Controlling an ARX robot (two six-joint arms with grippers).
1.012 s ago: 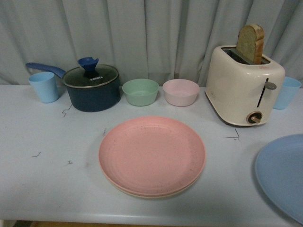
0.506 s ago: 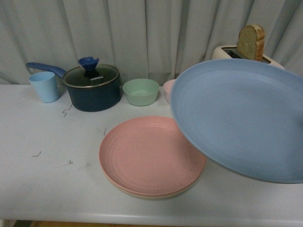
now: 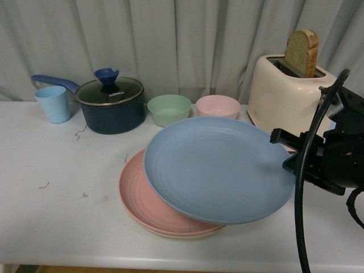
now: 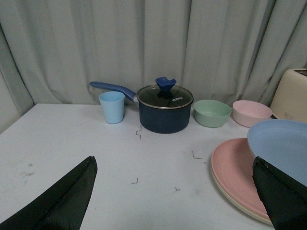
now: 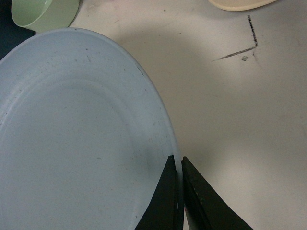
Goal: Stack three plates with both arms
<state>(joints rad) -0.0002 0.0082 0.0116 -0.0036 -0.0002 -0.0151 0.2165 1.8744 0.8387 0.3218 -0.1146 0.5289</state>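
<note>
On the desk near its front edge, the pink plate lies on the cream-beige plate, of which only a thin sliver of rim shows beneath. The light blue plate covers the right part of the pink one, sitting off-centre toward the right and slightly tilted. Whether its underside touches the pink plate cannot be told.

The right arm is cut off by the picture's right edge and hides the lower right of the cream toaster. A black cable loops in front of it. The left arm is out of the front view. Only its two dark fingers show, in the corners of the left wrist view.

A slice of bread stands in the toaster's slot. The mint bowl looks empty, and only a little of the pink bowl's inside shows. The dark blue saucepan wears a glass lid with a blue knob, and its contents cannot be made out. The light blue cup stands beside the pan's handle.

The right gripper reaches in from the right, low over the desk, its fingers pressed onto the light blue plate's rim, one above and one below. The left gripper hangs above the desk's left side, spread wide and holding nothing.
</note>
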